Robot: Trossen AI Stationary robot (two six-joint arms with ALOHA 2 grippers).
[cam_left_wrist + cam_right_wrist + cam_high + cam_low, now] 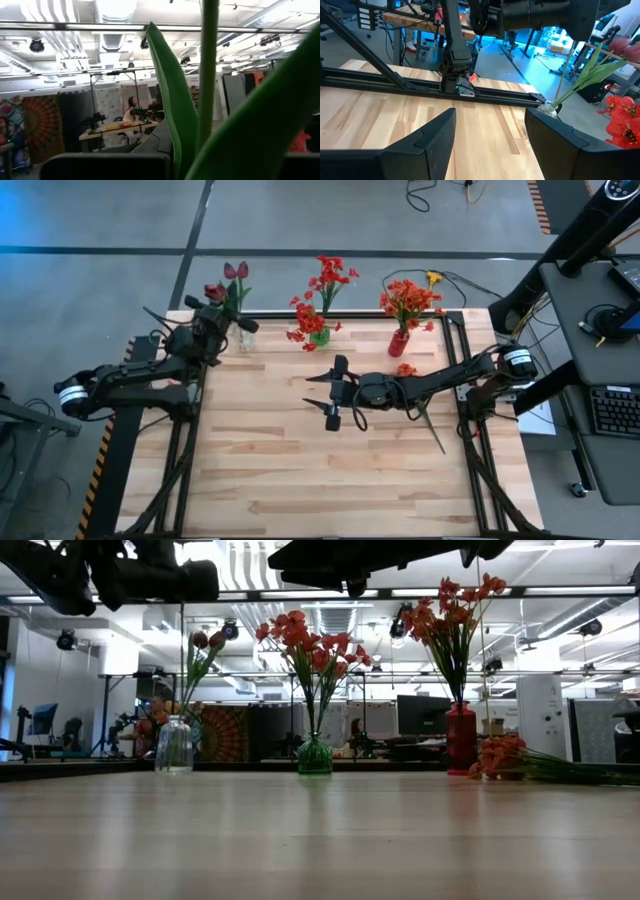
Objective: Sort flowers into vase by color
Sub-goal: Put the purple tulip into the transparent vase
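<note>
The left gripper [213, 316] grips a dark maroon tulip's green stem [207, 75] above the clear glass vase [245, 338]; red clustered blooms [322, 288] fill the green vase [319, 335], orange blooms [408, 300] the red vase [398, 343]; the right gripper [334, 392] hovers wide open mid-table

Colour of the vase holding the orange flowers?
Red vase, clearest in the low view.

Above the light wooden table [380, 112], the right gripper [490, 131] holds its two dark fingers [427, 142] apart and empty, while maroon tulips on green stems [600, 67] stand in a clear glass vase [550, 108] beside bright red clustered blooms [626, 120].
</note>
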